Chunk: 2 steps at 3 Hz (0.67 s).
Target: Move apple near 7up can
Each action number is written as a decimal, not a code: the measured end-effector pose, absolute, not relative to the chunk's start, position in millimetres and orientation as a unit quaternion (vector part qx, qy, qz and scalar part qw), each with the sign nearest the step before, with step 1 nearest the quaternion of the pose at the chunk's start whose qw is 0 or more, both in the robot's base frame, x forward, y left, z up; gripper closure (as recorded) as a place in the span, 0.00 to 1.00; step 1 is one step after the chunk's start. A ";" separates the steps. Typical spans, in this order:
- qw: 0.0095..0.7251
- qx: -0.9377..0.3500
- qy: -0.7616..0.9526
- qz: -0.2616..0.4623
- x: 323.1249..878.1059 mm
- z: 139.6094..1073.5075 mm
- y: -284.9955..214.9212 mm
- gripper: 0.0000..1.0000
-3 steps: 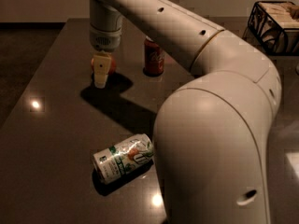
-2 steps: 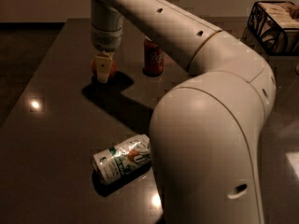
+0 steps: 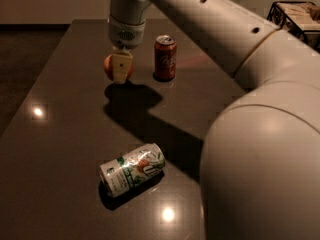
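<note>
The apple (image 3: 108,67) is red-orange and sits at the far part of the dark table (image 3: 55,149), partly hidden behind a pale finger. My gripper (image 3: 120,68) reaches down from above and is shut on the apple, just above or at the table top; I cannot tell if it touches. The 7up can (image 3: 132,169), white and silver with green markings, lies on its side near the front of the table, well apart from the apple.
A red cola can (image 3: 165,57) stands upright just right of the gripper. My large pale arm (image 3: 260,134) fills the right side. A wire basket (image 3: 295,14) stands at the back right. The table's left edge runs well to the left of the apple.
The gripper has shifted slightly to the right with the apple between its fingers. Both cans have stayed where they were.
</note>
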<state>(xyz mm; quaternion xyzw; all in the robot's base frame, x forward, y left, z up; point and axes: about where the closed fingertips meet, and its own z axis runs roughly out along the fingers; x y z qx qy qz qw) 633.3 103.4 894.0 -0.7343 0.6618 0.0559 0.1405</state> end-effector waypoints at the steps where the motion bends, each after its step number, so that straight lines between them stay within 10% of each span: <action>1: 0.151 -0.769 0.619 0.062 591.4 911.5 68.2 1.00; 2: 0.155 -0.810 0.562 0.057 547.3 916.7 42.7 1.00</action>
